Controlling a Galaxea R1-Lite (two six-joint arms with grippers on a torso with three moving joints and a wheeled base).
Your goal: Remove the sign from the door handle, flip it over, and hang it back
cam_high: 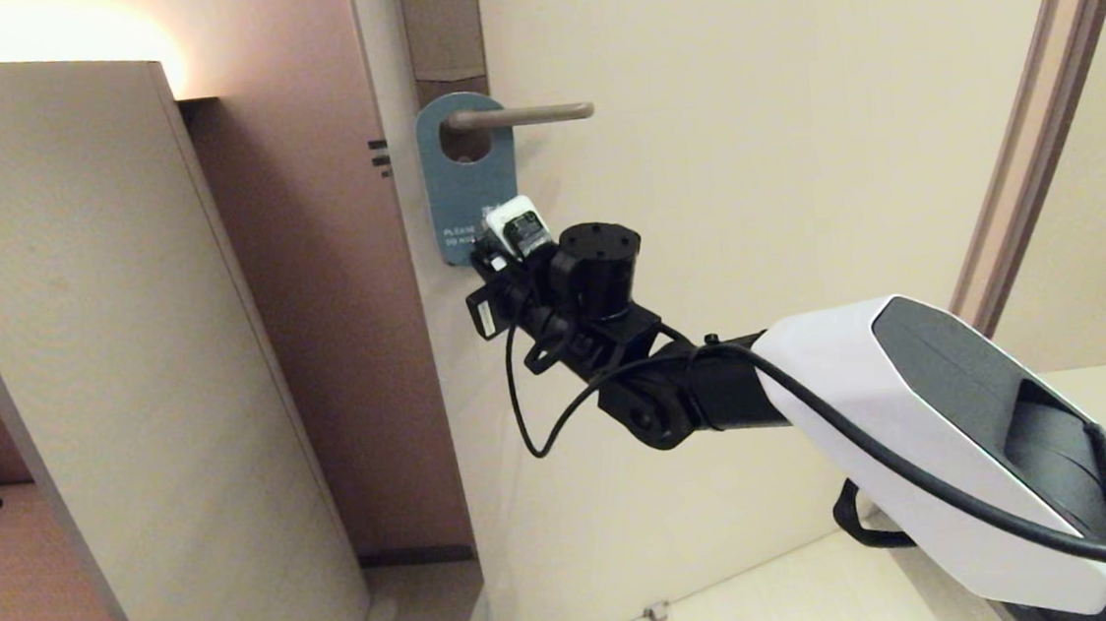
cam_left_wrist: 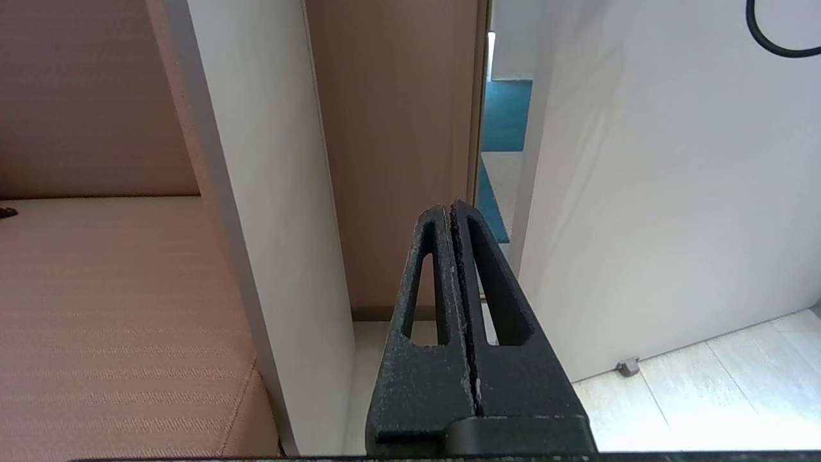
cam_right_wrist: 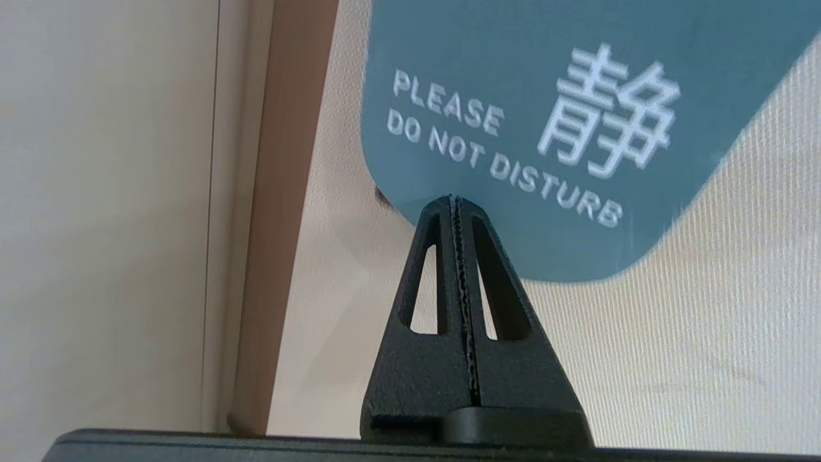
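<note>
The sign (cam_high: 469, 184) hangs by its oval hole on the door handle (cam_high: 523, 114), teal face outward, white "PLEASE DO NOT DISTURB" showing (cam_right_wrist: 513, 64). The handle is a horizontal metal lever on a tall grey-brown plate (cam_high: 440, 23). My right gripper (cam_high: 491, 244) reaches up to the sign's lower edge. In the right wrist view the right gripper (cam_right_wrist: 454, 200) is shut, fingers pressed together with nothing between them, tips just in front of the sign's lower corner. My left gripper (cam_left_wrist: 451, 208) is shut and empty, held back from the door and out of the head view.
The pale door (cam_high: 747, 137) stands ajar, with a small stopper (cam_high: 656, 612) on the floor. A tall beige partition panel (cam_high: 72, 338) stands to the left, with a pinkish seat (cam_left_wrist: 115, 308) beyond it. My right arm's cable (cam_high: 532, 421) loops below the wrist.
</note>
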